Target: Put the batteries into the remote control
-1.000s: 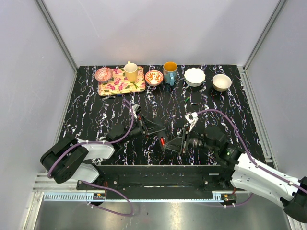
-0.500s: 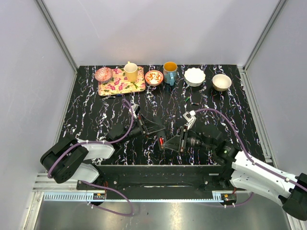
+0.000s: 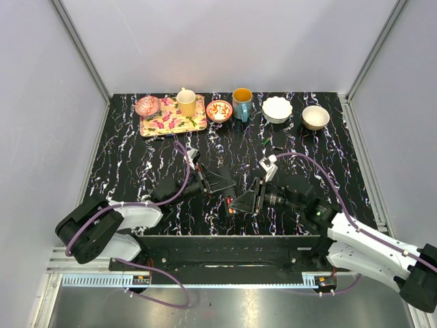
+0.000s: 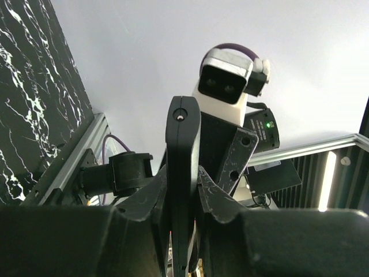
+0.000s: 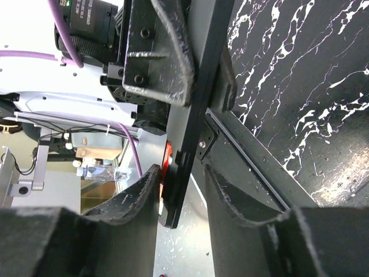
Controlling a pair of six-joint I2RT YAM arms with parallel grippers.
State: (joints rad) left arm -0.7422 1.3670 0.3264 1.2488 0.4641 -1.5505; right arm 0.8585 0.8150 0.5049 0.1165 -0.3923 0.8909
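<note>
**Left gripper [image 4: 183, 199] clamping the remote control [image 5: 196, 115]**

Over the near middle of the black marbled table [image 3: 136, 164], the left gripper is pinching the remote control edge-on. The right gripper [image 5: 181, 173] is straddling its end, jaws apart, beside the small red mark [image 5: 167, 161].

left pincer [image 4: 183, 190]: clamped | right pincer [image 5: 180, 173]: fingers parted | both low, tips facing

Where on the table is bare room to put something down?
Left: bare marble between the tray and the left arm. Right: the patch on the near side of the beige bowl. Crowded: the back row of dishes and the centre around the remote control.
</note>
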